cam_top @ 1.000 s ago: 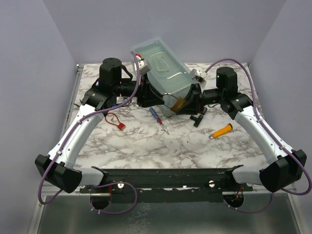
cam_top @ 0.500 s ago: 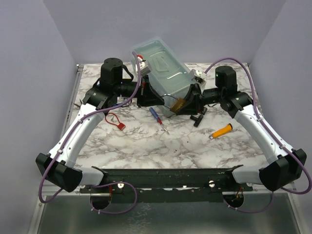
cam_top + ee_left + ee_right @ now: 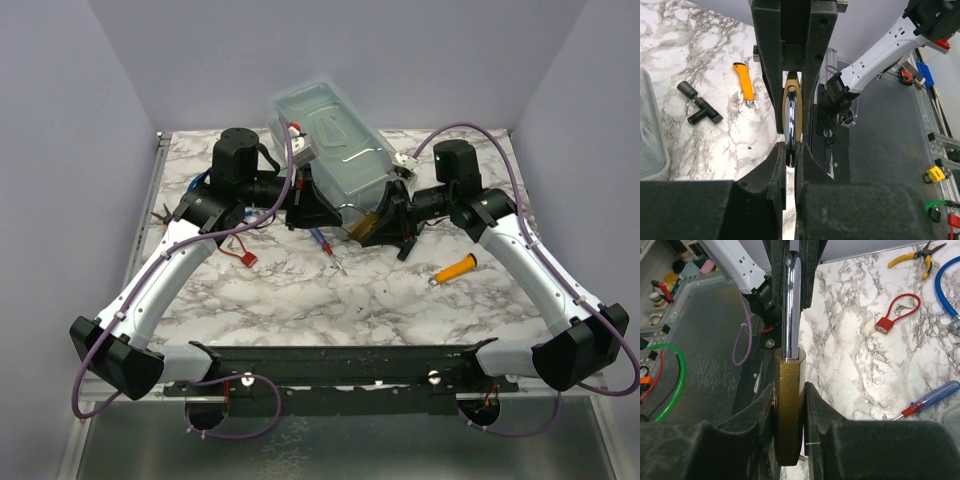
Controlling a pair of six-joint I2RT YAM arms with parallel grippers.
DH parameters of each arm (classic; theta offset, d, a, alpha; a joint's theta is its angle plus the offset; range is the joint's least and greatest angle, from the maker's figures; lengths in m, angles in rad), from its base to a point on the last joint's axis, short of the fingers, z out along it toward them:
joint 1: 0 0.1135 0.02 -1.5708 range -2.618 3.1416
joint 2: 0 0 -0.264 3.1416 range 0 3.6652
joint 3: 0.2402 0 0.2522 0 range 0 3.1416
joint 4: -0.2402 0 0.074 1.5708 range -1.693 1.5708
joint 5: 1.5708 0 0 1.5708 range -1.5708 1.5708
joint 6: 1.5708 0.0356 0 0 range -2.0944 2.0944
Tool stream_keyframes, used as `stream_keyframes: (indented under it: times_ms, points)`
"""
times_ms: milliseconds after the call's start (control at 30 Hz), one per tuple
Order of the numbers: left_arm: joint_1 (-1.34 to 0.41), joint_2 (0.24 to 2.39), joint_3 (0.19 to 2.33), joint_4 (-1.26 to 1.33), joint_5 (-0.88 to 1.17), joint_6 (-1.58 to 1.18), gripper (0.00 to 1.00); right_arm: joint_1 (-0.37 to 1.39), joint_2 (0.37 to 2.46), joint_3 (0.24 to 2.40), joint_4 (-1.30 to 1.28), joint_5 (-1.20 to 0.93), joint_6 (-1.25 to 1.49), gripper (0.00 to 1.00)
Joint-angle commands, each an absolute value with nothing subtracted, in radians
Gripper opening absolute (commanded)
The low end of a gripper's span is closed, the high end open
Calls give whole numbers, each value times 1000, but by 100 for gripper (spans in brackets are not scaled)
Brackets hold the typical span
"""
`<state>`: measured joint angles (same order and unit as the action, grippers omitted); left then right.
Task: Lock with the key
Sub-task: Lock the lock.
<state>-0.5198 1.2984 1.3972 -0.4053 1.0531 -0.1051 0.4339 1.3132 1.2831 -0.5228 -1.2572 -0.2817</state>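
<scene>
Brass-gold, the lock (image 3: 366,218) is held above the table (image 3: 290,290), near the front corner of the clear box (image 3: 335,140), between both arms. The right tool (image 3: 789,390) pinches its brass body, and the left tool (image 3: 791,149) is pressed together on the silver shackle (image 3: 791,300).

Soft, even light from above fills the top view. The marble table (image 3: 300,290) is bright, with only faint, blurred shadows under the 2 arms. Pale glare streaks cross the lid of the clear box (image 3: 335,150).

In the wrist views the near fingers (image 3: 735,445) of the right gripper (image 3: 789,405) and the fingers (image 3: 765,200) of the left gripper (image 3: 790,155) are black, soft and out of focus, almost without detail. A white highlight runs along the shackle (image 3: 791,305) of the lock (image 3: 788,415), whose brass edge is well lit. The marble behind stays sharp and bright.
</scene>
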Motion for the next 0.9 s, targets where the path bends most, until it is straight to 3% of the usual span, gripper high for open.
stream_keyframes:
  times_ms: [0,400,867]
  points:
    - [-638,1343,1331,-360,1044,-105,0,521,1322,1403,-345,-1293,-302,0]
    - [-671,1365,1183,-338,1055,-130,0,520,1353,1489,-201,-1287,-259,0]
    - [-694,1414,1173,-304,1103,-141,0,548,1395,1536,-170,-1332,-294,0]
